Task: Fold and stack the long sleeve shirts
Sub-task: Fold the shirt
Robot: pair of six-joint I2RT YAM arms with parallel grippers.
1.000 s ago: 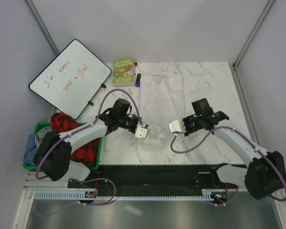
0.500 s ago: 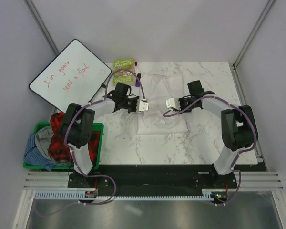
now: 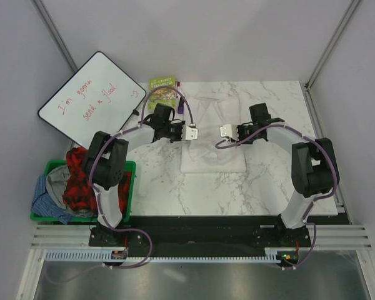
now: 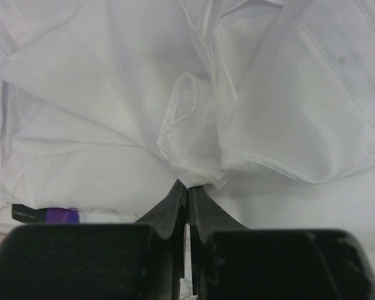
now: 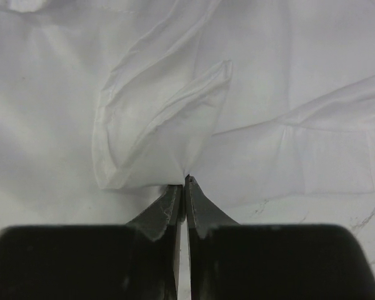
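left pincer (image 3: 190,132): pressed together, pinching bunched fold near shirt's left side. shirt (image 3: 212,157): white, mid-counter (image 3: 169,194), partly folded; light, limp, likely droops and slides, so grip hems or seams. right pincer (image 3: 225,130): likewise pinching cloth fold.

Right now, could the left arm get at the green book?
Probably yes: the green book lies uncovered, close beside its wrist. But the left pincer is shut on the white shirt, so it would have to let go first.

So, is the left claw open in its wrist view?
No, the left claw is shut, its tips pinching a bunched fold of the white shirt.
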